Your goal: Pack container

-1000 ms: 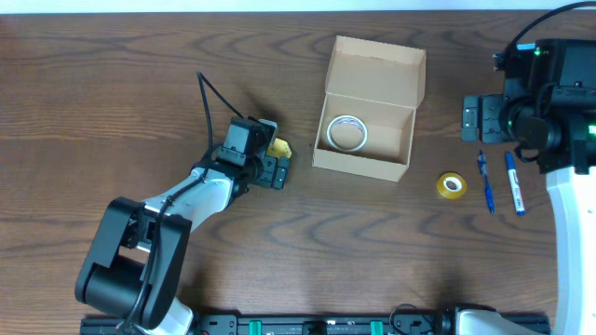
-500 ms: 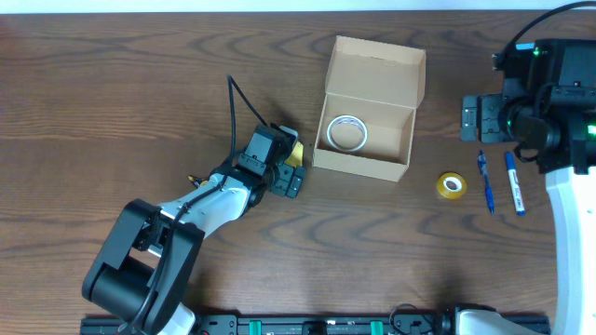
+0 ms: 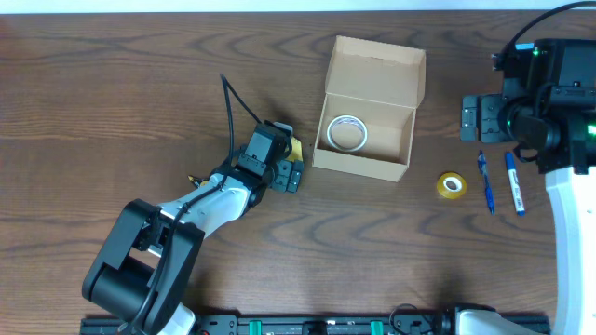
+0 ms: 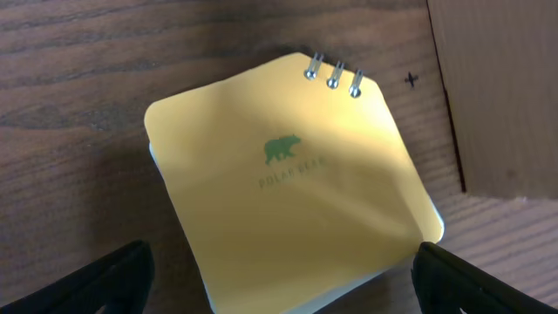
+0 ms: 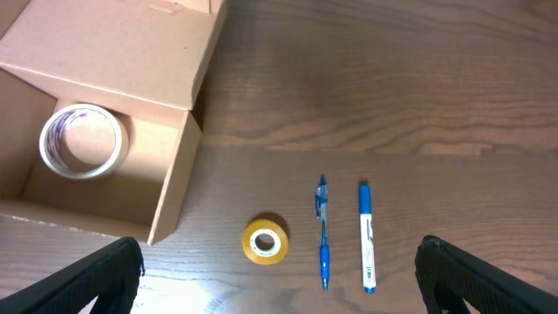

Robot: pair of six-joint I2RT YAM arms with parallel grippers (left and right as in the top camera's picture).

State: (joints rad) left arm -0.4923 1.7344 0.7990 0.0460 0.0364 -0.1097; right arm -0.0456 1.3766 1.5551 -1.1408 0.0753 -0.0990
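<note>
Tabletop [image 3: 112, 93] holds one container [image 3: 377, 70] (one roll [image 3: 346, 132] inside); left pincer [image 3: 295, 177], right pincer [image 3: 471, 118] gape empty.

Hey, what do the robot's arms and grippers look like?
Both arms have white shells with black joints: left arm, right arm. A black cable loops over the left one. On the right wrist, green lights glow. The fingers are black.
</note>
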